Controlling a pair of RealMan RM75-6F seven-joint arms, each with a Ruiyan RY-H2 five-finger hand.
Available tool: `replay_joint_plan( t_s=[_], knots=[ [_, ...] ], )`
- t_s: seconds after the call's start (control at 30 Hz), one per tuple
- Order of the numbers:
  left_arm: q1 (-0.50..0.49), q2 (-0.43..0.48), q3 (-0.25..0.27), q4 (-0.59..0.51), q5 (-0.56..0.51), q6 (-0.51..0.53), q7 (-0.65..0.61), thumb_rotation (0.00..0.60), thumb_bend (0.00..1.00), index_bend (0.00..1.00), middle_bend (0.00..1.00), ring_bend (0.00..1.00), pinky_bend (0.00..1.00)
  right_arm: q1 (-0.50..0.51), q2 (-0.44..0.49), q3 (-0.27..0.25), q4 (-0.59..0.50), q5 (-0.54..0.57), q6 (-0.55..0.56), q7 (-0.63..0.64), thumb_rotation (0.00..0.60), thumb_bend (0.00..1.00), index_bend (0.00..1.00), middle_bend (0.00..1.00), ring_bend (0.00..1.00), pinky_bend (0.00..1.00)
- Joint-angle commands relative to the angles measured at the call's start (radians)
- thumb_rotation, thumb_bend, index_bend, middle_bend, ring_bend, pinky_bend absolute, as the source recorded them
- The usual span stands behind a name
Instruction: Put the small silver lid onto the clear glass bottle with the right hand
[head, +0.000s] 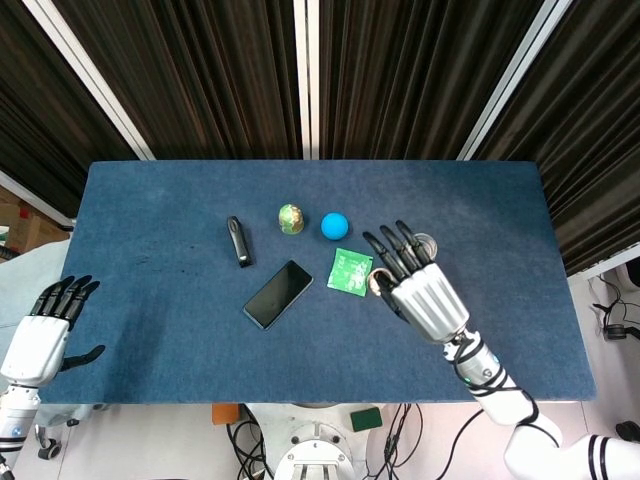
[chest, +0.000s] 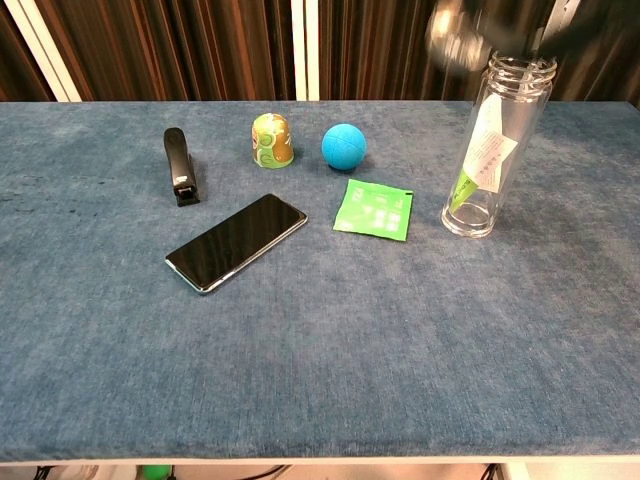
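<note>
The clear glass bottle (chest: 493, 140) stands upright at the right of the blue table, open-mouthed, with a paper label inside. In the head view only its rim (head: 428, 241) shows behind my right hand (head: 425, 295), which is raised off the table beside and above it. That hand pinches the small silver lid (head: 377, 283) between thumb and a finger. In the chest view the lid (chest: 453, 36) is a silver blur at the top edge, just left of the bottle's mouth and level with it. My left hand (head: 45, 335) hangs open off the table's left edge.
On the table (head: 150, 300) left of the bottle lie a green packet (chest: 373, 209), a black phone (chest: 237, 241), a blue ball (chest: 343, 145), a green-yellow egg-shaped toy (chest: 271, 139) and a black stapler (chest: 179, 165).
</note>
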Motion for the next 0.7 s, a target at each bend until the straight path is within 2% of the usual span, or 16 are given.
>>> replay_joint_plan(
  t_s=[0.03, 0.17, 0.3, 0.47, 0.7],
  knots=[
    [-0.001, -0.001, 0.0, 0.002, 0.001, -0.001, -0.001, 0.6, 0.04, 0.11, 0.08, 0.05, 0.12, 0.031, 0.067, 0.069, -0.064, 0.095, -0.035, -0.044, 0.6, 0.44, 0.67, 0.05, 0.0, 0.0],
    [-0.003, -0.001, 0.0, 0.003, 0.003, -0.001, -0.002, 0.6, 0.04, 0.11, 0.08, 0.05, 0.12, 0.066, 0.132, 0.135, -0.101, 0.273, -0.105, -0.096, 0.6, 0.44, 0.68, 0.05, 0.0, 0.0],
    [-0.004, -0.004, 0.0, 0.004, 0.003, -0.003, -0.004, 0.6, 0.05, 0.11, 0.08, 0.05, 0.12, 0.103, 0.168, 0.16, -0.113, 0.421, -0.155, -0.151, 0.6, 0.44, 0.68, 0.05, 0.0, 0.0],
    [-0.006, -0.007, 0.002, 0.008, 0.003, -0.008, -0.005, 0.6, 0.04, 0.11, 0.08, 0.05, 0.12, 0.14, 0.183, 0.156, -0.093, 0.545, -0.171, -0.202, 0.6, 0.44, 0.68, 0.05, 0.0, 0.0],
    [-0.007, -0.003, 0.0, 0.003, 0.002, -0.006, 0.0, 0.6, 0.04, 0.11, 0.08, 0.05, 0.12, 0.166, 0.191, 0.123, -0.079, 0.653, -0.184, -0.196, 0.6, 0.44, 0.68, 0.05, 0.0, 0.0]
  ],
)
